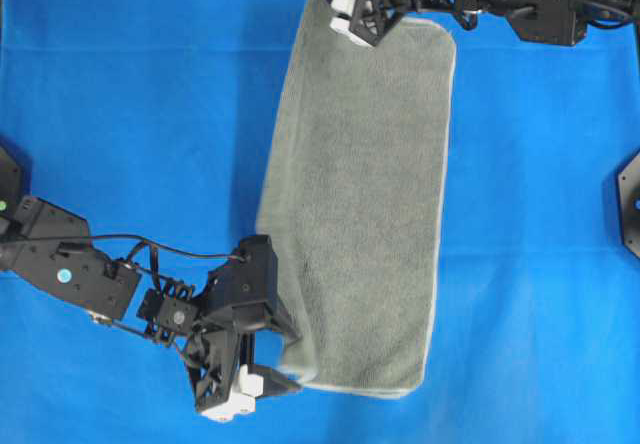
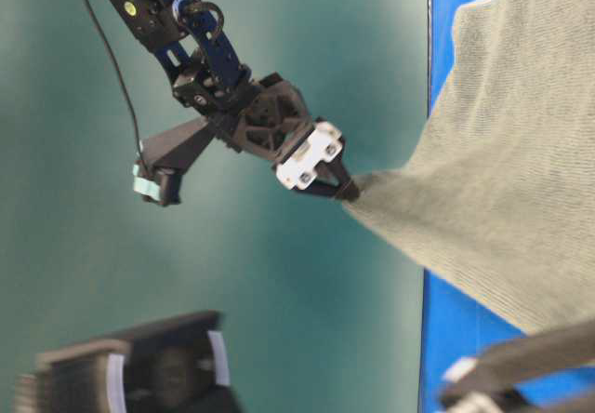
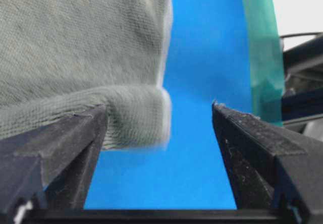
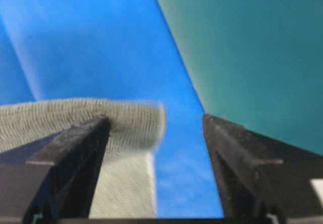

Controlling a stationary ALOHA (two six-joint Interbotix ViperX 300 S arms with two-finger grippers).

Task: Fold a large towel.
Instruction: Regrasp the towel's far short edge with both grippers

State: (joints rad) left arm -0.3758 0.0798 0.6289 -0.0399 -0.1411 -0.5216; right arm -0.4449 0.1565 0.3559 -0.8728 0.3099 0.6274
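The towel [image 1: 360,204] is on the blue table covering [image 1: 120,134] with its left side still in the air, folded into a long narrow band whose long axis runs from the far edge of the table to the near edge in the overhead view. Each of its 2 ends is attended by 1 arm: the left gripper [image 1: 245,389] is placed at the near left corner, the right gripper [image 1: 352,14] at the far left corner. Both pairs of jaws are seen spread wide in the wrist views, with a towel corner draped against 1 finger [image 3: 60,148] and nothing clamped. The next fold is judged to be across the long axis, with neither arm favoured.
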